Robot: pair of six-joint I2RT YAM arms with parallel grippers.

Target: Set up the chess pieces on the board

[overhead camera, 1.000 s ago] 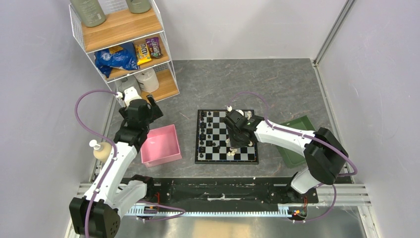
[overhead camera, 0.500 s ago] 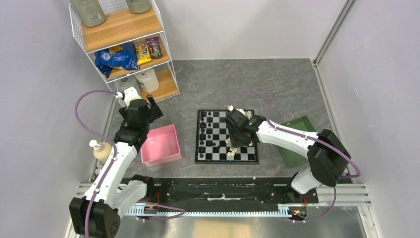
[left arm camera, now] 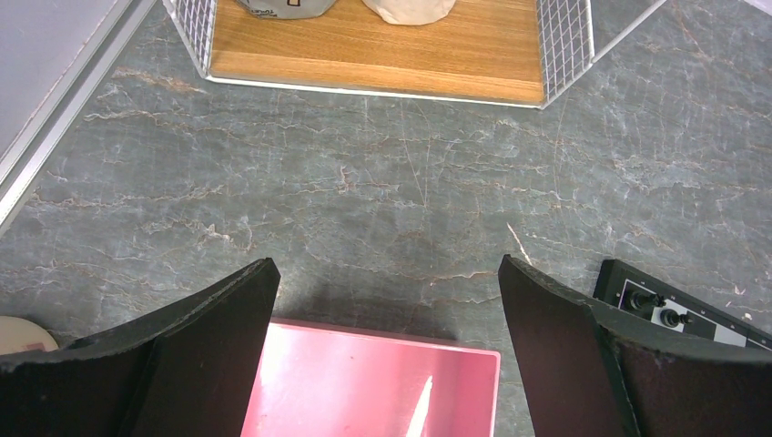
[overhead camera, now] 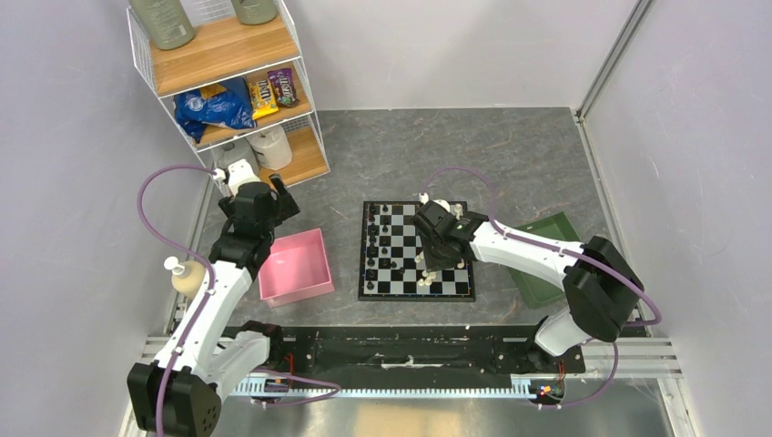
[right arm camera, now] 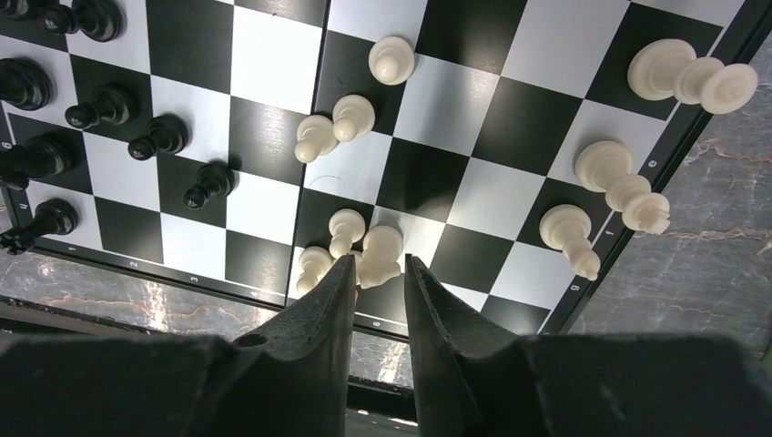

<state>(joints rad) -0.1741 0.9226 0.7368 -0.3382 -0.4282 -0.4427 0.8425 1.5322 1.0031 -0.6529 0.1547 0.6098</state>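
Observation:
The board (overhead camera: 459, 289) lies at the table's middle, with black chess pieces (overhead camera: 382, 238) on its left columns and cream-white chess pieces (overhead camera: 426, 281) toward its right and near side. In the right wrist view, black pieces (right arm camera: 159, 137) stand at the left and white pieces (right arm camera: 628, 191) at the right of the board (right arm camera: 273, 64). My right gripper (overhead camera: 429, 265) is over the board's near right part. Its narrow-set fingers (right arm camera: 346, 291) close round a white piece (right arm camera: 380, 253) at their tips (right arm camera: 379, 264). My left gripper (left arm camera: 387, 266) is open and empty above the far edge of the pink tray (left arm camera: 364, 382).
A pink tray (overhead camera: 296, 266) sits left of the board and a green tray (overhead camera: 543, 255) to its right, partly under the right arm. A wire shelf (overhead camera: 228, 82) with snack bags stands at the back left. A soap bottle (overhead camera: 185, 276) stands by the left arm.
The right arm has shifted very slightly over the board's near right part. The left arm has not moved.

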